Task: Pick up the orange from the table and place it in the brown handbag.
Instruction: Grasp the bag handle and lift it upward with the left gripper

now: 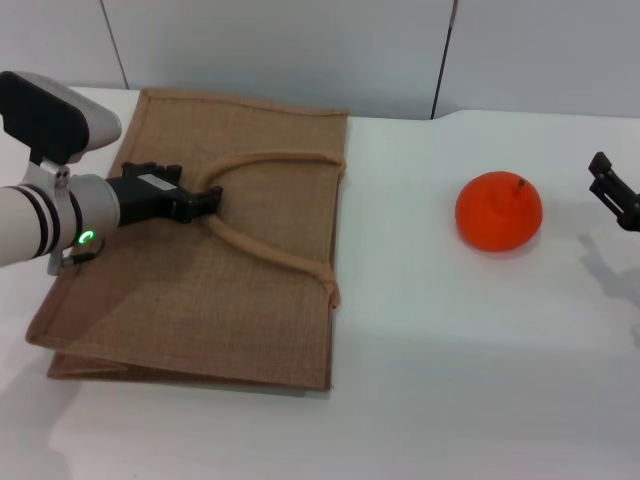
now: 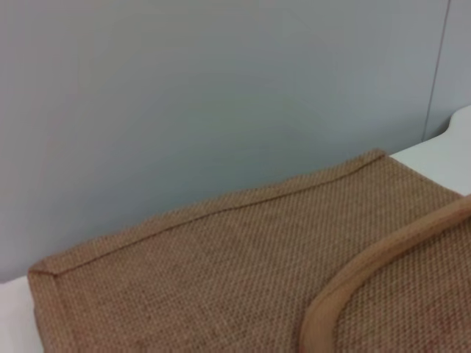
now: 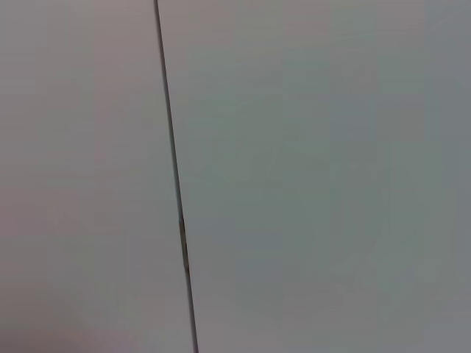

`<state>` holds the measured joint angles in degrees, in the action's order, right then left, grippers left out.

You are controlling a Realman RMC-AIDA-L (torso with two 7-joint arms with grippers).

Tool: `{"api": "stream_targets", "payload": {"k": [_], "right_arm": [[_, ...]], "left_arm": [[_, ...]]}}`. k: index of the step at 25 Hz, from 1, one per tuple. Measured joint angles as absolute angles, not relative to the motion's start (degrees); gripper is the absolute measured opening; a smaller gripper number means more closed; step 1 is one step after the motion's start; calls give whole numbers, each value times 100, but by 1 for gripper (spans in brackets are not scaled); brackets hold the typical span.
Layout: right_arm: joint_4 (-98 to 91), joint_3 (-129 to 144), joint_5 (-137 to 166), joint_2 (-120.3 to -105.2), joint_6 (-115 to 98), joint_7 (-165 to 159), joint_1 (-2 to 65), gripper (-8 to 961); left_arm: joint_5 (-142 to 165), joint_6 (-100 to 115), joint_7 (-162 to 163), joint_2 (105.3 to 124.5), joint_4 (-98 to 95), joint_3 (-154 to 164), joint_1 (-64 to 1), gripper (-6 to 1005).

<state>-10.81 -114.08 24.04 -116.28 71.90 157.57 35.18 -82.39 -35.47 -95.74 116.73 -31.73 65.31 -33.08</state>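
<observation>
The orange point(image 1: 498, 211) sits on the white table point(image 1: 480, 380), right of centre, with its stem nub up. The brown handbag point(image 1: 260, 300) lies flat on the left of the table, with its rope handles point(image 1: 270, 255) lying on top. My left gripper point(image 1: 207, 200) is low over the bag, at the bend of the handle loop. My right gripper point(image 1: 615, 190) is at the right edge of the head view, a short way right of the orange and apart from it. The left wrist view shows the bag's weave point(image 2: 221, 287) and one handle point(image 2: 368, 272).
A grey panelled wall point(image 1: 300, 50) stands behind the table's far edge. The right wrist view shows only the wall and a panel seam point(image 3: 176, 184). Bare tabletop lies between the bag and the orange and along the front.
</observation>
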Motion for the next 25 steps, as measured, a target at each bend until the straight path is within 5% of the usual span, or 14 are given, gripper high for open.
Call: {"api": "stream_targets", "payload": {"k": [17,25], "right_arm": [[-1088,-11408,2417,-11628,7249,15759,3528,868],[-1090,-11408,2417,-11628,7306,15758,3529,868]], "left_arm": [[-8244,-3520,-9589,11663,-3109,6566,-3377,699],[-8244,-3520,-9600,11663,-3029,6574,-3456,585]]}}
